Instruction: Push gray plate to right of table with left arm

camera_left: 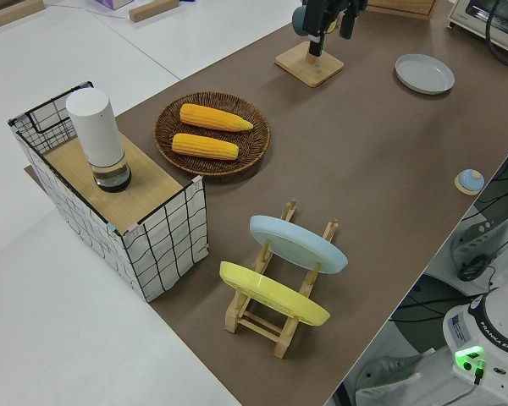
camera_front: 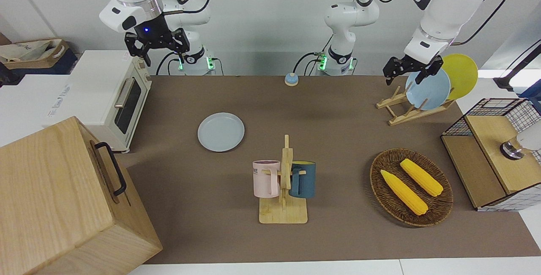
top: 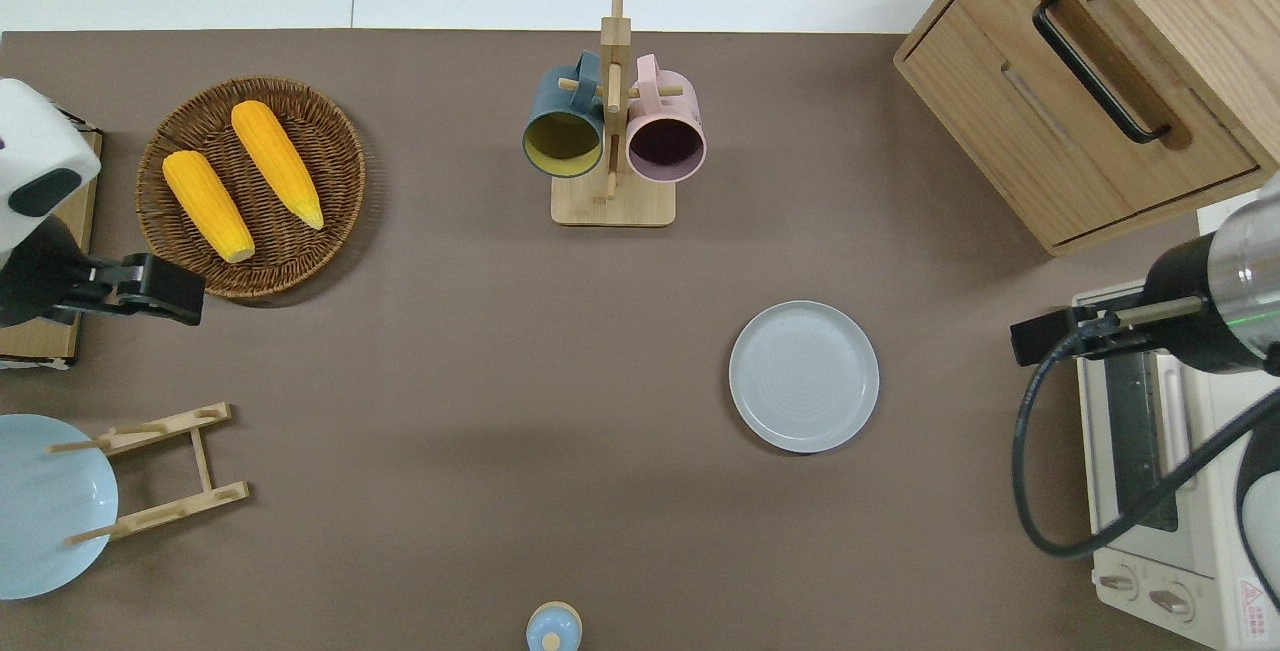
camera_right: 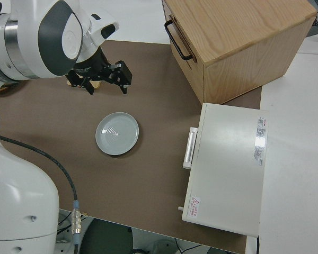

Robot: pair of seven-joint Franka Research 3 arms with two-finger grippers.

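I see round pale gray-blue plate [top: 804, 376] flat on brown desk [top: 480, 351], toward right arm's end | left claw [camera_front: 408, 70] raised near left-end edge, fingers spread, empty | right arm parked

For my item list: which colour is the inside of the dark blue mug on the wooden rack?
Yellow-green; the overhead view shows the dark blue mug best.

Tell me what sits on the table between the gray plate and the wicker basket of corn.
Overhead, only bare brown table separates the round pale gray plate from the wicker basket; the wooden mug rack stands farther from the robots, off that line.
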